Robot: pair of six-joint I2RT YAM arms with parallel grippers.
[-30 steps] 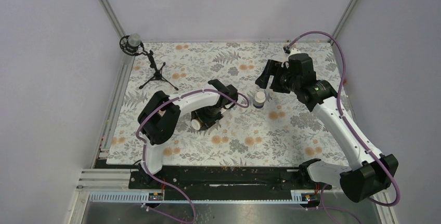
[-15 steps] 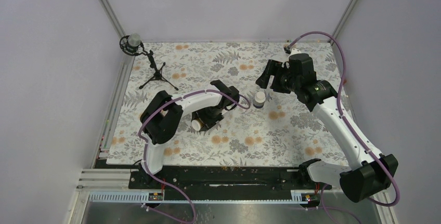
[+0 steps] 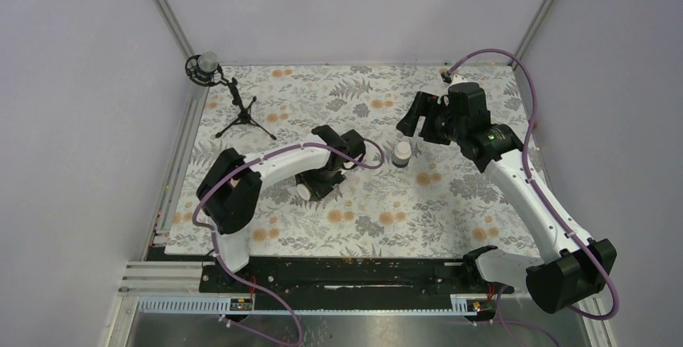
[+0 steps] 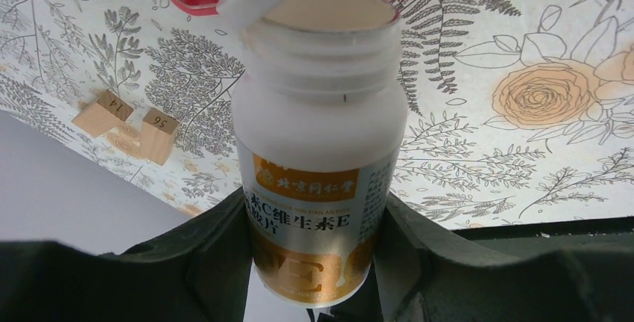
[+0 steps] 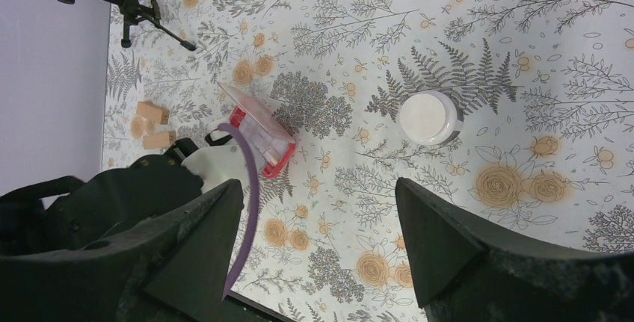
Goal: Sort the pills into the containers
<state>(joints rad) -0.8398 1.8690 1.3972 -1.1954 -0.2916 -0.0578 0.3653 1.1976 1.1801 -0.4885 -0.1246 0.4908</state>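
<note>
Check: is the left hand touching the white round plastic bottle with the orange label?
Touching. The left wrist view shows the left hand clamped against both sides of the white bottle, with no gap visible.

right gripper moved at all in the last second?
No. The right gripper sits at the same spot just beyond the standing white bottle, with the same gap to it as before and its jaws open.

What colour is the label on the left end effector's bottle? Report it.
Orange and gold, on a white bottle; clearest in the left wrist view.
</note>
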